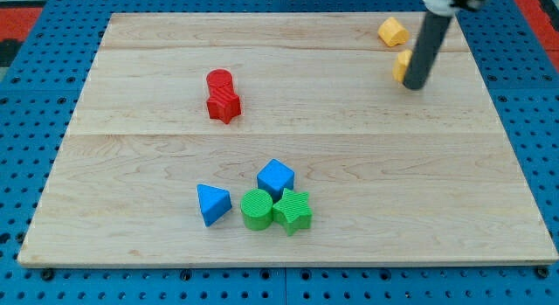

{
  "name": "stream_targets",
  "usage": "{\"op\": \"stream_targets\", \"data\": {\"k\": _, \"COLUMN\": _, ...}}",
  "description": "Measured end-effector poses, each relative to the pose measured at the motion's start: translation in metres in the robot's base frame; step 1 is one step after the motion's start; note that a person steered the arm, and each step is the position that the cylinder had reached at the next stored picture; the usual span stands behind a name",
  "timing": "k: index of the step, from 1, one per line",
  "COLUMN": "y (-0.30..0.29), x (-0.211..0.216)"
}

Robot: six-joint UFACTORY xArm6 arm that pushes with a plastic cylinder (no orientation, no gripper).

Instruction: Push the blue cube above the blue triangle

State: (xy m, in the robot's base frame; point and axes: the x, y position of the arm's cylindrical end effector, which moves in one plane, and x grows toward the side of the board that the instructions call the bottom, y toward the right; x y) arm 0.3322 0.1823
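Blue cube (pixel 276 177) touches green blocks (pixel 277 209), right of blue triangle (pixel 212 204), near table (pixel 131 165) bottom edge; my tip (pixel 416 86), gripperless end effector, top-right by yellow block (pixel 401 65), far off.

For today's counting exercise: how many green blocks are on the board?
2. A green cylinder and a green star-shaped block sit side by side near the view's bottom, just below the blue cube. None appears hidden.

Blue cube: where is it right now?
The blue cube sits lower centre of the board, touching the green blocks just below it, with the blue triangle to its lower left.
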Motion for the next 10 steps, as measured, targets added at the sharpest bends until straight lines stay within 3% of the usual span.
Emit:
{"op": "stream_targets", "data": {"k": 1, "y": -0.001, "x": -0.037}}
{"op": "stream_targets", "data": {"k": 2, "y": -0.001, "x": -0.004}}
{"op": "stream_targets", "data": {"k": 6, "y": -0.007, "x": 0.000}}
{"op": "stream_targets", "data": {"k": 10, "y": -0.012, "x": 0.050}}
